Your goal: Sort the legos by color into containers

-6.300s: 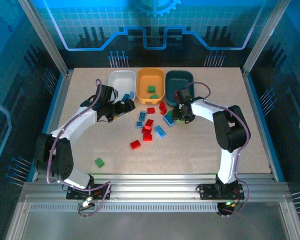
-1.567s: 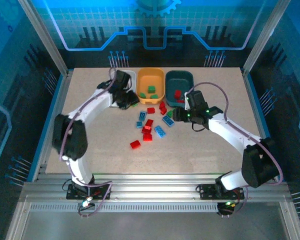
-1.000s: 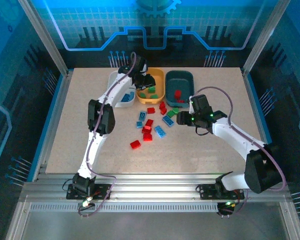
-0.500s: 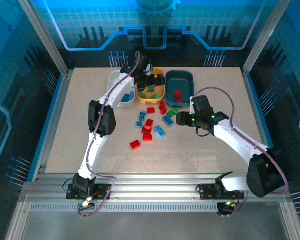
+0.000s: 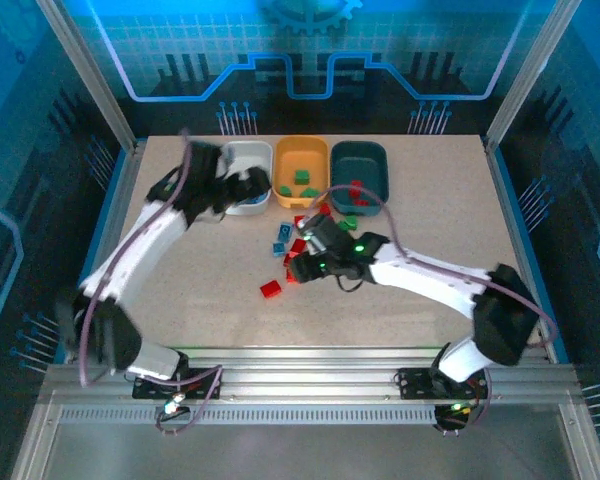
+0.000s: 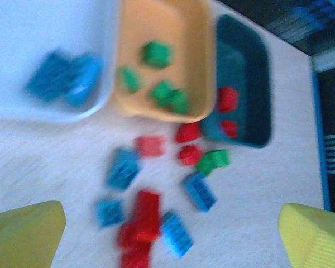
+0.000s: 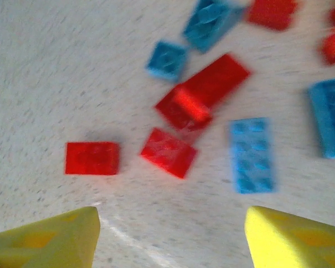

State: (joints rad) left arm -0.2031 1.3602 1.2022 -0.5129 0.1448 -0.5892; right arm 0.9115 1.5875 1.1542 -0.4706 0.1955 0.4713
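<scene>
Three trays stand in a row at the back: white [image 5: 242,158] with blue bricks [image 6: 64,78], orange-yellow [image 5: 302,168] with green bricks [image 6: 156,54], and dark teal [image 5: 360,163] with red bricks [image 6: 228,99]. Loose red, blue and green legos lie in front of them. My left gripper [image 5: 250,188] hovers open at the white tray's front edge, fingertips [image 6: 28,231] wide apart and empty. My right gripper [image 5: 298,268] hangs open and empty above the loose pile. Close ahead of its fingertips [image 7: 44,240] lie two red bricks [image 7: 92,158] [image 7: 168,152] and a blue plate [image 7: 251,155].
A single red brick [image 5: 271,289] lies nearest me, left of the right gripper. A green brick [image 5: 350,222] and red ones [image 5: 325,210] sit by the teal tray's front. The right arm [image 5: 430,280] stretches across the table's middle.
My left gripper has pulled back from over the orange-yellow tray to the white tray's front. My right gripper has swung left from beside the teal tray to the red bricks in the middle.
</scene>
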